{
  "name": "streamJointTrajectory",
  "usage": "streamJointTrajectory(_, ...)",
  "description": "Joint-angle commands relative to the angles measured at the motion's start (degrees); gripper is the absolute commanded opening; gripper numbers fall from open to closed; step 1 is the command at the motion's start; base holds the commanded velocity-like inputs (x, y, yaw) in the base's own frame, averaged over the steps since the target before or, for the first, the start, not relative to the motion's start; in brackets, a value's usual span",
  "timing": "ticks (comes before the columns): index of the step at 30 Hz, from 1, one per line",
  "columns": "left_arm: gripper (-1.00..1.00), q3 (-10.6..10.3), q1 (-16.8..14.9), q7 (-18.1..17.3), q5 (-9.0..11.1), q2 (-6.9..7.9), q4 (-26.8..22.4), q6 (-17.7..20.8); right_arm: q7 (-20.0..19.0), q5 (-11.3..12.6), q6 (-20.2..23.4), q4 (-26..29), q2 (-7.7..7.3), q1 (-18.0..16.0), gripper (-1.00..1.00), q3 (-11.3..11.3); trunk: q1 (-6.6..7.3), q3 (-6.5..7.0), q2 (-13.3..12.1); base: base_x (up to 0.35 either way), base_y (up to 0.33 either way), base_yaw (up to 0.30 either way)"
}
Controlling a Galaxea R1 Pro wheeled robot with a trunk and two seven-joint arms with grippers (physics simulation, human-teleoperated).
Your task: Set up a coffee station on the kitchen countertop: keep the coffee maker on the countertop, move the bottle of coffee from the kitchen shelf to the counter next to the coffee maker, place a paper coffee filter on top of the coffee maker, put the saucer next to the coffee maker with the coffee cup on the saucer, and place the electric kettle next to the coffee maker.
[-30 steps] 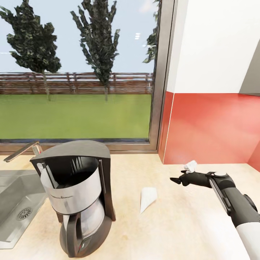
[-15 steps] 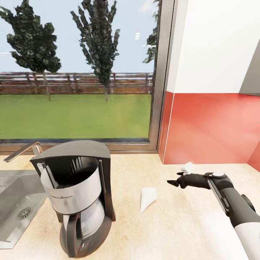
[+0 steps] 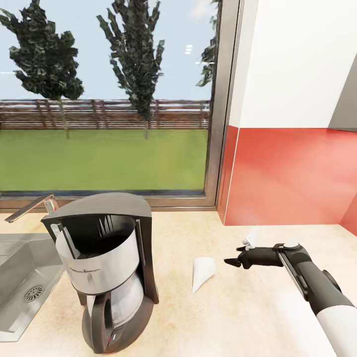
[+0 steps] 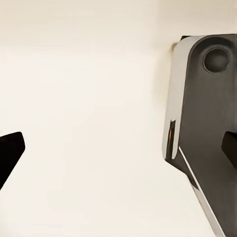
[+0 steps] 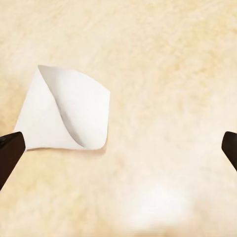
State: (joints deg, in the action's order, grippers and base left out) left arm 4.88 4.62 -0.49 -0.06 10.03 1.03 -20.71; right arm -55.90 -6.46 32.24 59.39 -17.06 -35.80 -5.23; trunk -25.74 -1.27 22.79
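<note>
The coffee maker (image 3: 106, 267) stands on the kitchen countertop (image 3: 238, 317) by the sink (image 3: 20, 282), and at its 3 o'clock the paper coffee filter (image 3: 203, 271), a white open-mouthed cone, lies on its side on the tan surface. Over the last second the right gripper (image 3: 233, 261) has slid leftward toward it, fingers spread and empty, which suggests a pickup is near. The left gripper's (image 4: 118, 153) fingers also sit wide apart, holding nothing.

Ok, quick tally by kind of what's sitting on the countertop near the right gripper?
Coffee maker: 1
Paper coffee filter: 1, lying flat
Total: 2
</note>
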Motion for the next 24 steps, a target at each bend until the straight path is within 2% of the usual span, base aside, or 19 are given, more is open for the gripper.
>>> streamJointTrajectory(1, 1.0, 0.4, 0.0, -0.1, 0.0, 0.0, 0.1, -0.3, -0.3, -0.4, 0.2, -0.3, 0.1, -0.1, 1.0, -0.1, -0.04, -0.12, 0.1, 0.0, 0.0, 0.0)
streamJointTrajectory(4, 1.0, 0.4, 0.0, 0.0, 0.0, -0.06, 0.1, -0.3, -0.3, -0.4, 0.1, -1.2, 0.31, -0.1, 1.0, -0.6, -0.04, -0.12, 0.1, 0.0, 0.0, 0.0)
streamJointTrajectory(8, 1.0, 0.4, 0.0, -0.1, 0.0, -0.1, 0.1, -0.3, -0.3, -0.4, 0.1, -1.9, 0.42, -0.1, 1.0, -2.9, -0.04, -0.12, 0.1, 0.0, 0.0, 0.0)
streamJointTrajectory(12, 1.0, 0.4, 0.0, -0.1, 0.0, -0.1, 0.1, -0.3, -0.3, -0.3, 0.0, -2.0, 0.44, -0.1, 1.0, -4.0, -0.04, -0.12, 0.1, 0.01, 0.0, 0.0)
streamJointTrajectory(19, 1.0, 0.4, 0.0, -0.1, 0.0, -0.1, 0.1, -0.3, -0.4, -0.2, 0.0, -2.0, 0.44, -0.1, 1.0, -4.3, -0.04, -0.12, 0.1, 0.002, 0.0, 0.0)
streamJointTrajectory(24, 1.0, 0.1, 0.1, 0.1, 0.0, -0.12, 0.3, 0.1, -1.9, 0.2, 0.8, -0.8, 2.08, 0.6, 1.0, -4.4, -0.04, -0.12, 0.1, 0.0, 0.0, 0.0)
